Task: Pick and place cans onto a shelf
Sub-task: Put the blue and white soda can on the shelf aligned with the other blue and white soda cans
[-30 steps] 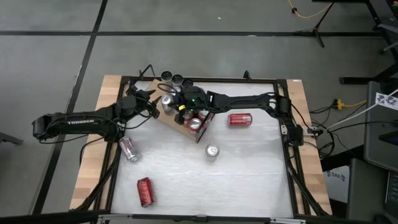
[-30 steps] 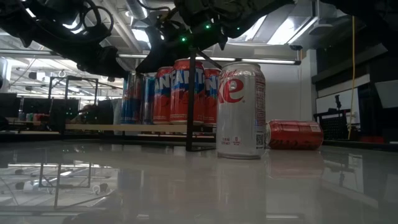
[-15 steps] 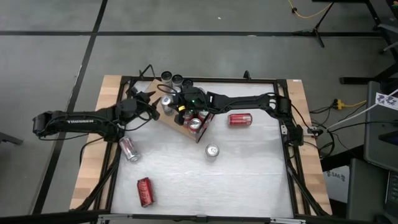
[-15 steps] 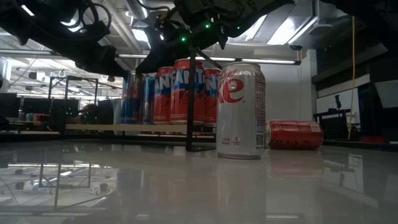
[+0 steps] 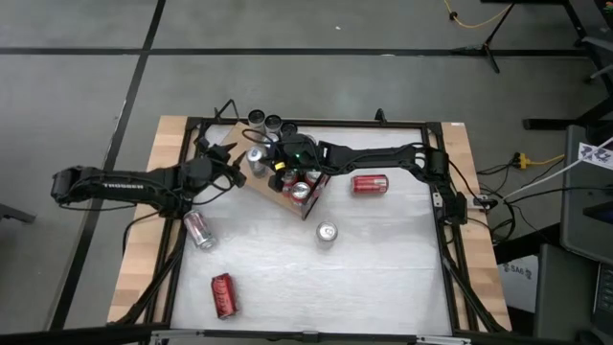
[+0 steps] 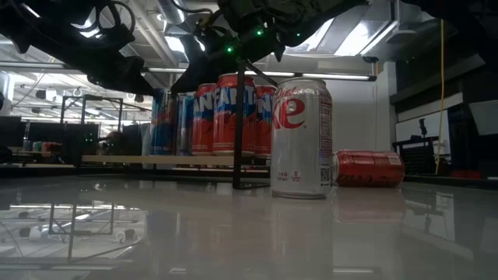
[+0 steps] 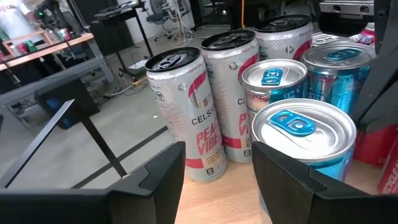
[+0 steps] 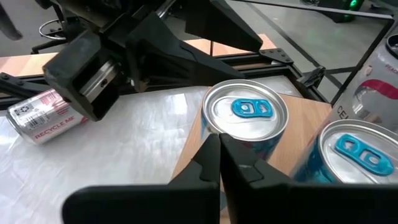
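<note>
The wooden shelf (image 5: 262, 185) lies slantwise at the table's far middle, with several cans (image 5: 299, 184) upright on it; they also show in the low view (image 6: 222, 117). My left gripper (image 5: 233, 164) is open at the shelf's left end; a blue-topped can (image 7: 297, 127) stands beside one finger and slim silver cans (image 7: 186, 109) stand ahead. My right gripper (image 8: 219, 158) is shut over the shelf, its tips at the rim of a blue-topped can (image 8: 245, 111). My right gripper's shut fingertips (image 8: 211, 155) stand at the near rim (image 8: 214, 127) of the upright blue-topped can, coming level from the table's right side. I cannot tell whether they touch it. The can stands on the shelf board.
On the white table a silver can (image 5: 199, 230) and a red can (image 5: 223, 294) lie near the left front, a silver can (image 5: 328, 232) stands in the middle, and a red can (image 5: 369, 183) lies right of the shelf. Three cans (image 5: 272, 123) stand at the far edge.
My left gripper has moved a little toward the table's near edge. The cans and the right arm have kept still.
</note>
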Robot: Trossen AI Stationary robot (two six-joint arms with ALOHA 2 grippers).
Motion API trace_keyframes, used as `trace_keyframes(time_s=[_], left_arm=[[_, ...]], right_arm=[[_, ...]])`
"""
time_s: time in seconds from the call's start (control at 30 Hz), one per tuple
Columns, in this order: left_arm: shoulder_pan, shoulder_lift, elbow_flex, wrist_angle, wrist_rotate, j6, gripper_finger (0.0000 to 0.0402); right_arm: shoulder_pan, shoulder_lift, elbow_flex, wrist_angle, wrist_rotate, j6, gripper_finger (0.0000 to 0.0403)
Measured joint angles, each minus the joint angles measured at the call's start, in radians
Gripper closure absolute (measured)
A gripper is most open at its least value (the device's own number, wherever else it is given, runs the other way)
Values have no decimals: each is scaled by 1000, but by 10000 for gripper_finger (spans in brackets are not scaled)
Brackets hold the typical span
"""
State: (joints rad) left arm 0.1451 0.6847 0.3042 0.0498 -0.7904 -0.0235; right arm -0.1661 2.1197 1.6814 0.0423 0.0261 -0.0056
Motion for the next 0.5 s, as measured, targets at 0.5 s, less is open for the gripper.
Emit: trace_keyframes(time_s=[0.5], left_arm=[[-83,-58,0,2,-213,8,214]], right_arm=[[2,-3,0,15,-43,0,402]])
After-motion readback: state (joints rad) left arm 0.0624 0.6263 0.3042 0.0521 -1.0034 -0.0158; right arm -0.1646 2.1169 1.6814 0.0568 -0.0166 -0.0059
